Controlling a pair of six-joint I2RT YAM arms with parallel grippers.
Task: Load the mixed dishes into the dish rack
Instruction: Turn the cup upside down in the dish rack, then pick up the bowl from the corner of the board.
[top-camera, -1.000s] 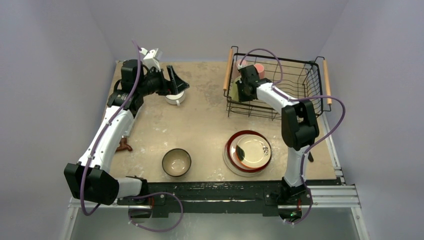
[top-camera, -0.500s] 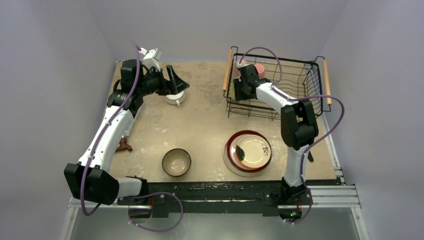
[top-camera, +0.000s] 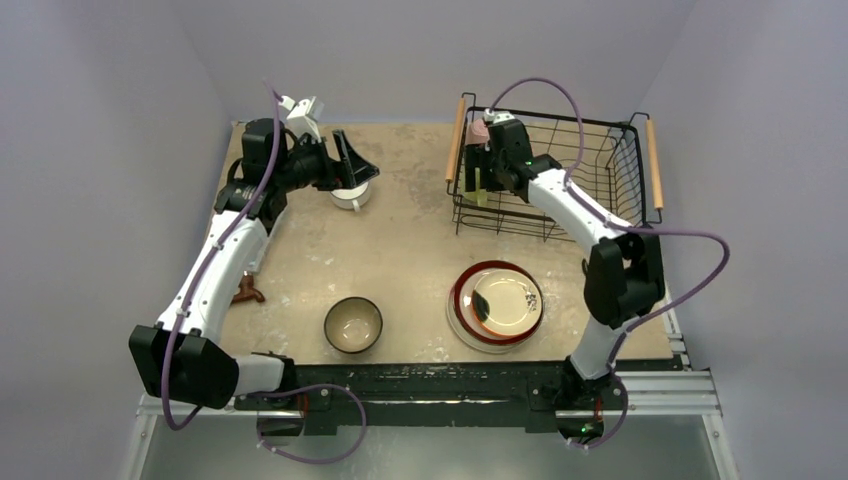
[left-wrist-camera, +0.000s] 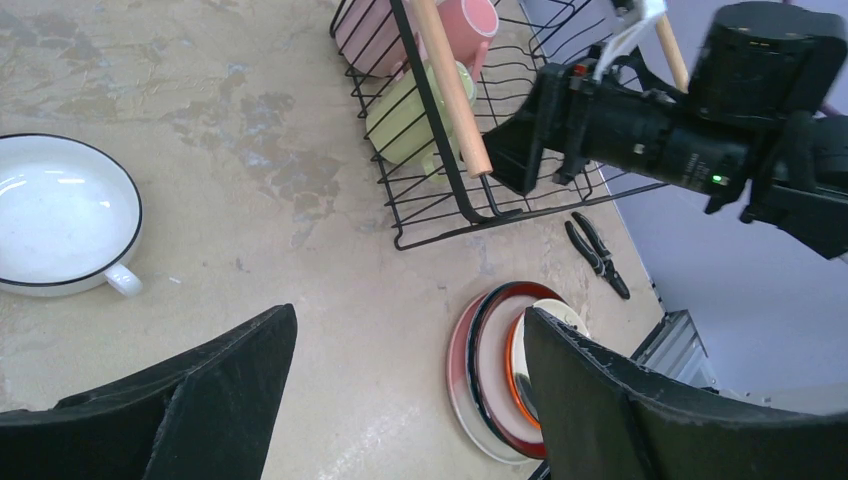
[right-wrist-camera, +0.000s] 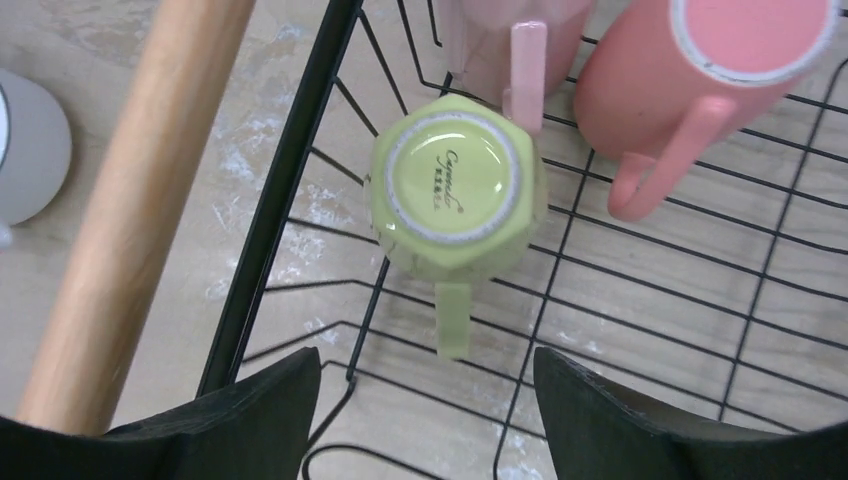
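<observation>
Since the earlier frame the right arm has swung its elbow outward. The right gripper (right-wrist-camera: 425, 370) now hangs with fingers apart over the yellow-green mug (right-wrist-camera: 455, 190), which sits bottom-up at the left side of the dish rack (right-wrist-camera: 285, 170), seemingly touching the handle of the pale pink mug (right-wrist-camera: 500, 40) beside the salmon mug (right-wrist-camera: 690, 70). The left gripper (left-wrist-camera: 408, 325) has stayed spread wide above the white mug (left-wrist-camera: 60, 215) on the counter (left-wrist-camera: 250, 200).

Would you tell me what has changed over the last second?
The right gripper has lifted away from the yellow-green mug, apparently releasing it; its jaws are open, and the mug sits upside down in the rack. The left gripper, bowl and plates stayed put.
</observation>
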